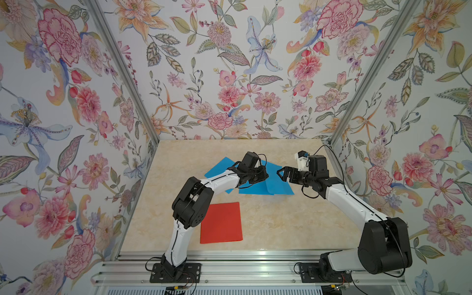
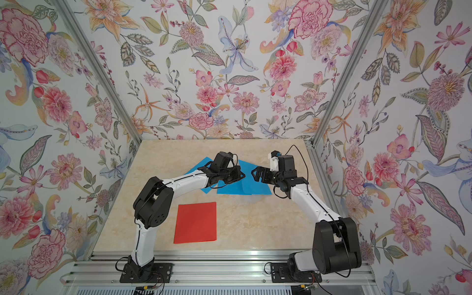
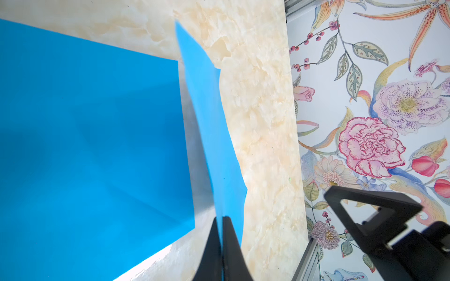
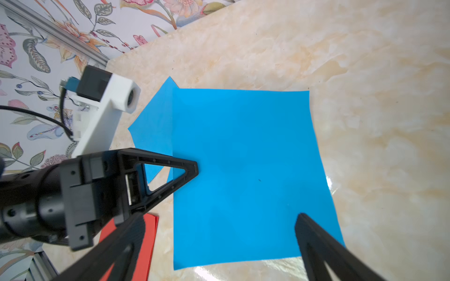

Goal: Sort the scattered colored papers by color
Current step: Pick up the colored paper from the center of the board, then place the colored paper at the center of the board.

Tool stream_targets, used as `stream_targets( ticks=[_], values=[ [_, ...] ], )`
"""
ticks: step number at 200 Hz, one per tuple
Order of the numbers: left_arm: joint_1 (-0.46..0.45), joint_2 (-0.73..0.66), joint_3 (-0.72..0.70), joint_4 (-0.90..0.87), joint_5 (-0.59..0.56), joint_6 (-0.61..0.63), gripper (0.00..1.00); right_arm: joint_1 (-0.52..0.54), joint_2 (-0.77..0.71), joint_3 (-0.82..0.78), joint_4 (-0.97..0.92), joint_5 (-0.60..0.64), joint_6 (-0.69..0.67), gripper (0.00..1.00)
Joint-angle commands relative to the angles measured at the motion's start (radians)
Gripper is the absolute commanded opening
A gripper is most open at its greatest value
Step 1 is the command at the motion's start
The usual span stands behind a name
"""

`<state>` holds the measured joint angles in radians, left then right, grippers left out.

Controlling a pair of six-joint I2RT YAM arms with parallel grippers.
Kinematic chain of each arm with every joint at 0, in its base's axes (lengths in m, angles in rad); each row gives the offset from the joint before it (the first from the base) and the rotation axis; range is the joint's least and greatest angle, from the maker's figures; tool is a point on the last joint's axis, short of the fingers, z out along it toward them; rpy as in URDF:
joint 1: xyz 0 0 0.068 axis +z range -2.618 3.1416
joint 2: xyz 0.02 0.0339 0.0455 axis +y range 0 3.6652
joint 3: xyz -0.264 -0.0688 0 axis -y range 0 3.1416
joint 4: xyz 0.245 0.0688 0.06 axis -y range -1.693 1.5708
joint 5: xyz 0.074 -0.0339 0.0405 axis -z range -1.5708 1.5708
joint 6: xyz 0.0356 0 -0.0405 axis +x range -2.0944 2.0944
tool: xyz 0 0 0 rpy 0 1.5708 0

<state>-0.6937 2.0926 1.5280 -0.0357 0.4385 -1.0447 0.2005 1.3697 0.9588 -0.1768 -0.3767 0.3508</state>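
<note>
Sky-blue papers overlap at the middle back of the table: one [image 1: 219, 166] under my left forearm, another [image 1: 255, 189] beside it. My left gripper [image 3: 222, 219] is shut on the edge of a blue paper [image 3: 209, 121], which rises edge-on from the jaws next to a flat blue sheet [image 3: 97, 146]. My right gripper [image 4: 219, 219] hangs open well above a blue paper [image 4: 243, 158], nothing between its fingers. The two grippers nearly face each other [image 1: 264, 176] [image 1: 281, 175]. A red-orange paper [image 1: 221, 222] lies flat near the front.
The marble-patterned table [image 1: 293, 224] is walled by flowered panels on the left, back and right. An aluminium rail [image 1: 229, 270] carrying both arm bases runs along the front edge. My left elbow [image 1: 191, 201] overhangs the red paper's left side.
</note>
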Motion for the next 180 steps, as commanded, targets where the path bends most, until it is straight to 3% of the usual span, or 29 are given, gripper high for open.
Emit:
stream_targets(
  ticks=[1,34,79,142,180],
  values=[
    [-0.014,-0.113,-0.085,-0.063,0.007,0.025,0.0,-0.004,-0.088,-0.013,-0.133,0.018,0.003,1.0],
    [-0.059,-0.305,-0.289,-0.06,-0.033,0.01,0.0,-0.001,-0.235,-0.11,-0.129,0.006,0.055,1.0],
    [-0.126,-0.477,-0.513,-0.056,-0.156,-0.023,0.0,0.028,-0.323,-0.245,-0.084,-0.006,0.124,1.0],
    [-0.211,-0.494,-0.635,-0.052,-0.234,-0.081,0.0,0.191,-0.339,-0.374,0.008,0.063,0.223,1.0],
    [-0.245,-0.489,-0.658,-0.052,-0.242,-0.11,0.0,0.285,-0.269,-0.436,0.109,0.089,0.271,1.0]
  ],
)
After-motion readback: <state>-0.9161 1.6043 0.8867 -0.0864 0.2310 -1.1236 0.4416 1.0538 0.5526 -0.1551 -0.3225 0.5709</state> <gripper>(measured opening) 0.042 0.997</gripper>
